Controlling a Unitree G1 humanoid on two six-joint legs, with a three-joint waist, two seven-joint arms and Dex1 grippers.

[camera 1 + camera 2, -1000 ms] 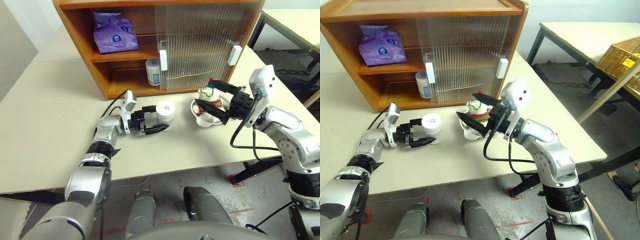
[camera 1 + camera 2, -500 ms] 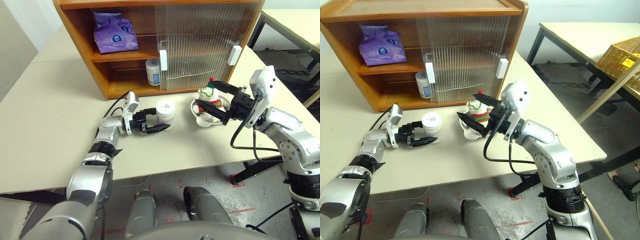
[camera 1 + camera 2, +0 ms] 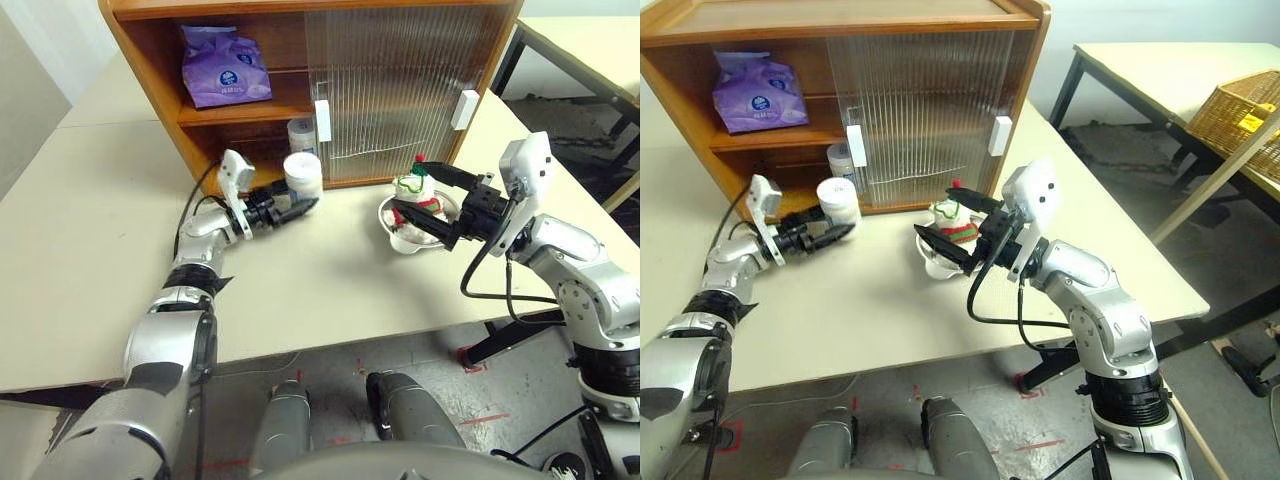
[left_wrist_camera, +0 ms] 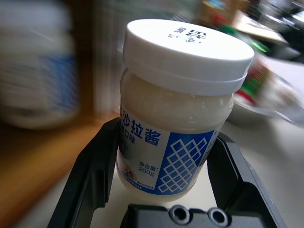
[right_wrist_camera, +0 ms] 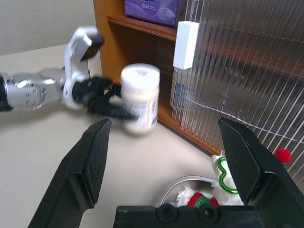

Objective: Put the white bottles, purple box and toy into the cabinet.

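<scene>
Cabinet (image 3: 160, 60) on the tabletop (image 3: 90, 220): purple box (image 3: 222, 65) on its upper shelf, one bottle (image 3: 299, 132) inside below. Left gripper (image 3: 292, 207) clenches the second bottle (image 3: 303, 173) at the opening. Right gripper (image 3: 415, 200) spread wide beside the toy (image 3: 417, 192).

A pale table (image 3: 90, 230) stands over grey floor (image 3: 1240, 330); a wicker basket (image 3: 1238, 115) sits nearby.
</scene>
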